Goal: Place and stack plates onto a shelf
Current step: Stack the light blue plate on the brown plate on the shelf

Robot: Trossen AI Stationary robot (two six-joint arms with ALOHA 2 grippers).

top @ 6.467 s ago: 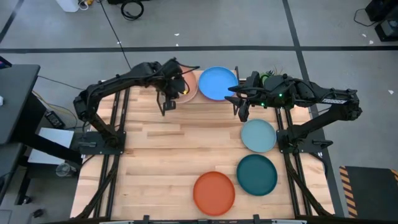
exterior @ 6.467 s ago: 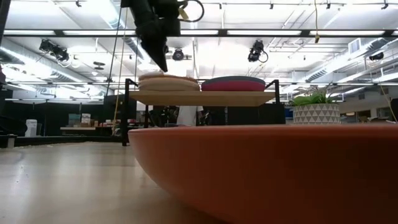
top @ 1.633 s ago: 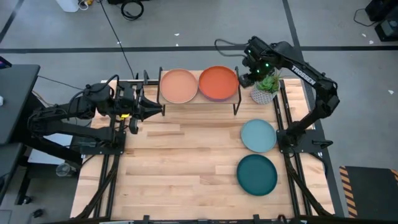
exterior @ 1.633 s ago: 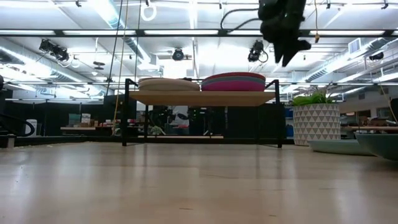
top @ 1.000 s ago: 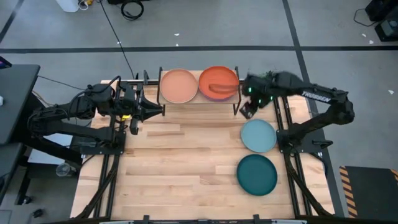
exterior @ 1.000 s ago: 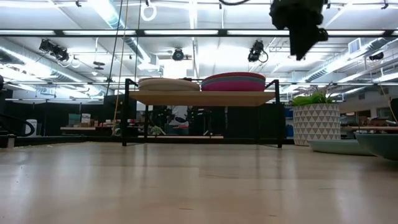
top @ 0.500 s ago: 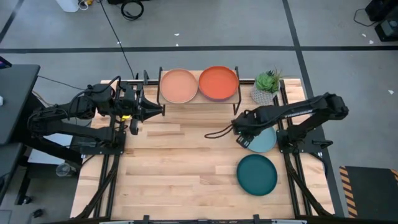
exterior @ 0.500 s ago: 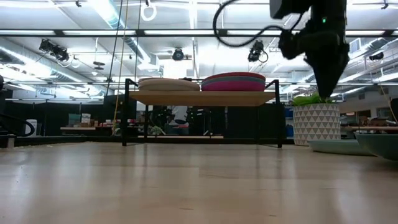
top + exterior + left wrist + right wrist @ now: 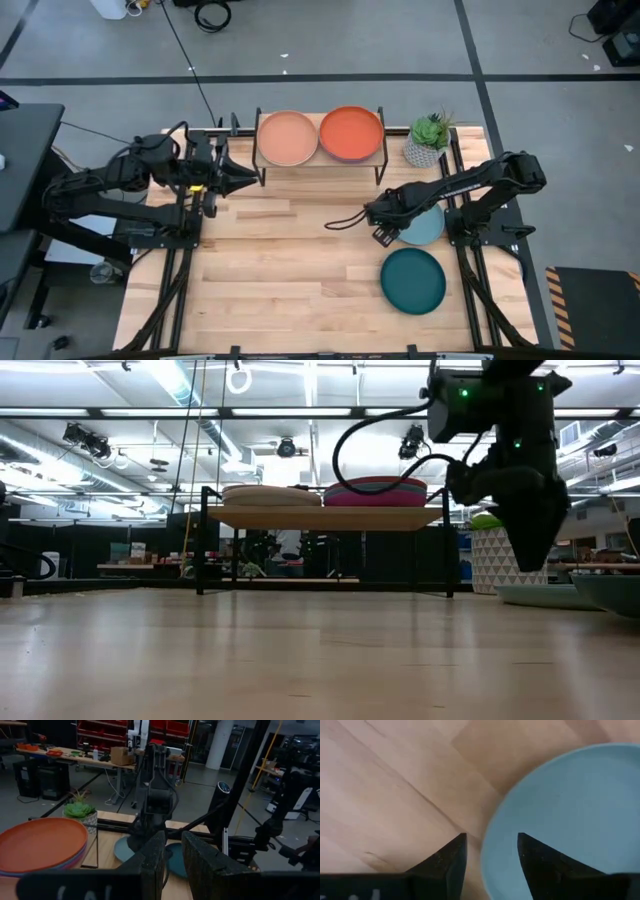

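The shelf (image 9: 325, 517) stands at the table's far edge with two stacks of plates, a tan-peach plate (image 9: 288, 138) on top at the left and an orange plate (image 9: 351, 133) on top at the right. A pale blue plate (image 9: 425, 228) and a dark teal plate (image 9: 413, 281) lie flat on the table at the right. My right gripper (image 9: 489, 852) points down, open, one finger on either side of the pale blue plate's left rim (image 9: 487, 837); I cannot tell whether it touches. My left gripper (image 9: 173, 862) is nearly shut, level and high, left of the shelf.
A potted plant (image 9: 428, 140) stands at the far right, beside the shelf's right end. The wooden tabletop (image 9: 280, 270) lies bare left of the two loose plates. A cable (image 9: 345, 218) loops from the right arm toward the table's middle.
My right gripper has come from beside the shelf's right end toward the table's near edge and sunk down to the pale blue plate's left rim, tipping from slanted to pointing down. The orange plate has moved from the table's near edge to the top of the shelf's right stack.
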